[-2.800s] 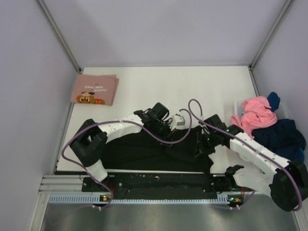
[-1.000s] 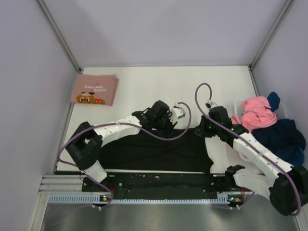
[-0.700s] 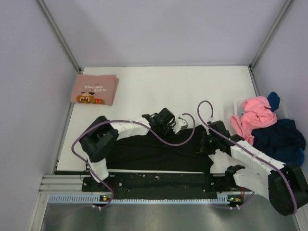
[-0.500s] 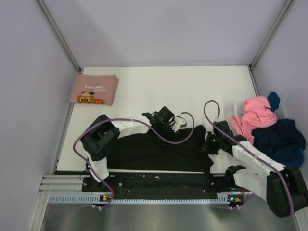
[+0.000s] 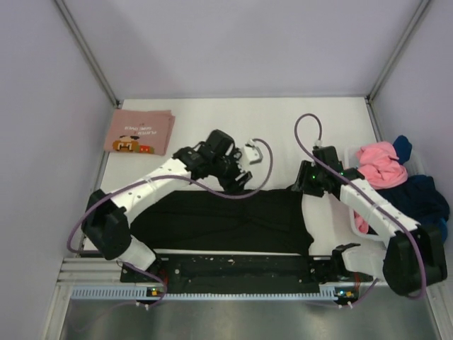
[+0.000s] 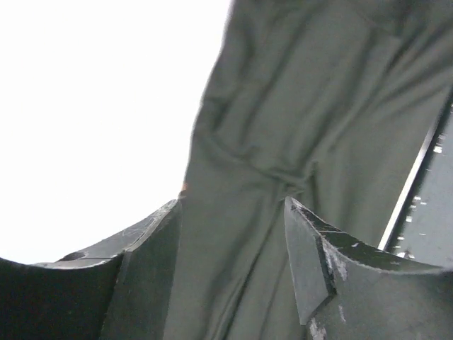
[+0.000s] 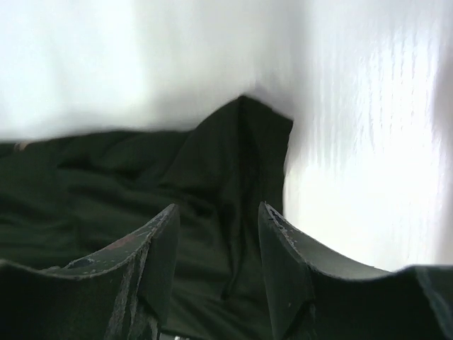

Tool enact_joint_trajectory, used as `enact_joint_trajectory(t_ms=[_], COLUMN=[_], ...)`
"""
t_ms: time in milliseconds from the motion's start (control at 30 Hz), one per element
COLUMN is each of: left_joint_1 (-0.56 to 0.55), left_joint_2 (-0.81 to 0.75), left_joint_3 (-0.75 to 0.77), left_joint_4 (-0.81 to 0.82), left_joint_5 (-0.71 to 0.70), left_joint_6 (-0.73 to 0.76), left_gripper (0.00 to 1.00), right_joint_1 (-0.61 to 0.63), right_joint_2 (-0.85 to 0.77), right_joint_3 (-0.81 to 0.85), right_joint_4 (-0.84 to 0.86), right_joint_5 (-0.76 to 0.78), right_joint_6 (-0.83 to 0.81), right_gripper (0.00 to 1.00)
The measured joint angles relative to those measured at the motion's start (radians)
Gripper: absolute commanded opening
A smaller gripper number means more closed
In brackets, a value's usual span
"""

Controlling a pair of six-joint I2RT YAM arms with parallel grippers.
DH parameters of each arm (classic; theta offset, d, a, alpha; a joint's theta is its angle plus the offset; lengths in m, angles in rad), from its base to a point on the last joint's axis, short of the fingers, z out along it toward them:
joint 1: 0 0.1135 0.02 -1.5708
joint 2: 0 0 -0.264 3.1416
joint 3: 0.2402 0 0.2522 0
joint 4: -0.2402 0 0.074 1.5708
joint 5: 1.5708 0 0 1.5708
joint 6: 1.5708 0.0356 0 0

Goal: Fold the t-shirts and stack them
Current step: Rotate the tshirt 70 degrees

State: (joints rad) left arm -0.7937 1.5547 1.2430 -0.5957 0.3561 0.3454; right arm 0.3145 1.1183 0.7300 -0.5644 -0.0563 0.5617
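A black t-shirt [image 5: 226, 221] lies spread in a wide flat band along the table's near edge. My left gripper [image 5: 237, 180] hovers just above its far edge near the middle, jaws open; in the left wrist view [image 6: 233, 205] the dark cloth [image 6: 297, 106] lies below the fingers, ungripped. My right gripper [image 5: 301, 185] is open over the shirt's far right corner [image 7: 244, 117], and in the right wrist view [image 7: 218, 209] nothing sits between its fingers. A folded pink t-shirt with a cartoon print [image 5: 139, 132] rests at the far left.
A heap of pink [image 5: 379, 164], navy [image 5: 410, 202] and blue [image 5: 402, 147] t-shirts fills a white bin [image 5: 352, 224] at the right edge. White table [image 5: 233, 120] stretches behind the arms. Grey walls enclose three sides; a black rail [image 5: 233, 268] runs along the front.
Both grippers were shut on the black shirt's far edge, then opened and moved toward the far side. The shirt now lies flatter.
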Motion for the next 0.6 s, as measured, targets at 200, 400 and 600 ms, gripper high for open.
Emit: enact_joint_trajectory(t_ms=[200,400,600], left_joint_1=[0.288,0.544,0.724], left_joint_2=[-0.084,-0.131,-0.187], left_joint_3=[0.002,-0.096,-0.171], left_joint_4=[-0.047,-0.084,-0.115], left_joint_5=[-0.064,-0.132,-0.165], left_joint_6=[0.036,0.097,0.163], left_gripper=[0.66,0.67,0.66], right_joint_1=[-0.05,-0.065,-0.097], right_joint_2=[0.239,0.416,0.62], right_joint_3=[0.046,0.08,0.29], right_joint_4=[0.065,0.111,0.116], right_joint_5=[0.011,-0.053,-0.121], right_joint_6=[-0.063,-0.09,-0.109], right_gripper=[0.38,0.0,0.0])
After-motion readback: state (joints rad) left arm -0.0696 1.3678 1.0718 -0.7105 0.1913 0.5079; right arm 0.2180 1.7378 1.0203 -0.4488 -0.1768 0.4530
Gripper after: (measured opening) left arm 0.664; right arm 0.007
